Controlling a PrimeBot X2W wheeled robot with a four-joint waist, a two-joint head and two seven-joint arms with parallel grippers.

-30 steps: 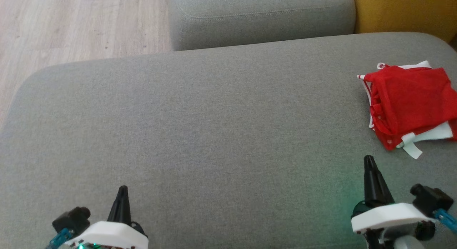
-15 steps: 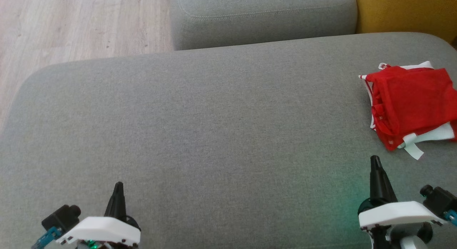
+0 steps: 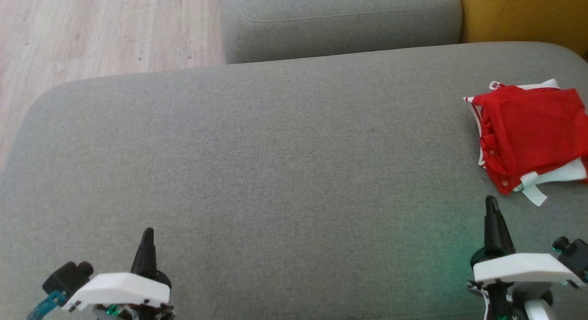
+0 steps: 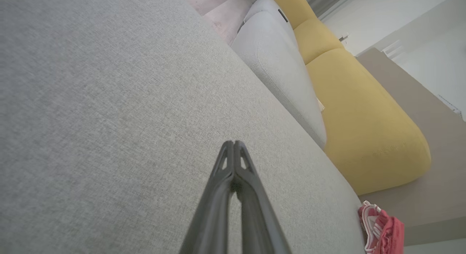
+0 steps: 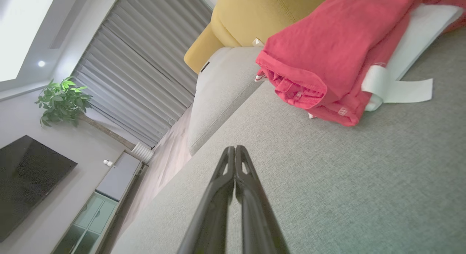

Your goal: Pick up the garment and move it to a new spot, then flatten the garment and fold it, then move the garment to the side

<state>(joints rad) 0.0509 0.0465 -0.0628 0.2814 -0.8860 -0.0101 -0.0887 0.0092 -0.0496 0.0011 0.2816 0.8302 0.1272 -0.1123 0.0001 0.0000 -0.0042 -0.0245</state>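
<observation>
Lying folded at the right end of your grey cushion (image 3: pixel 275 173), the red garment (image 3: pixel 533 127) turns its rolled edge leftward; the frame edge cuts it, hiding its long axis. Your left gripper (image 3: pixel 148 232) and right gripper (image 3: pixel 491 201) hover closed, empty.

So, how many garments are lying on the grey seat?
1. The folded red and white garment lies far right on the grey seat, ahead of the right gripper. The head view cuts its right edge, so others may be hidden there.
</observation>
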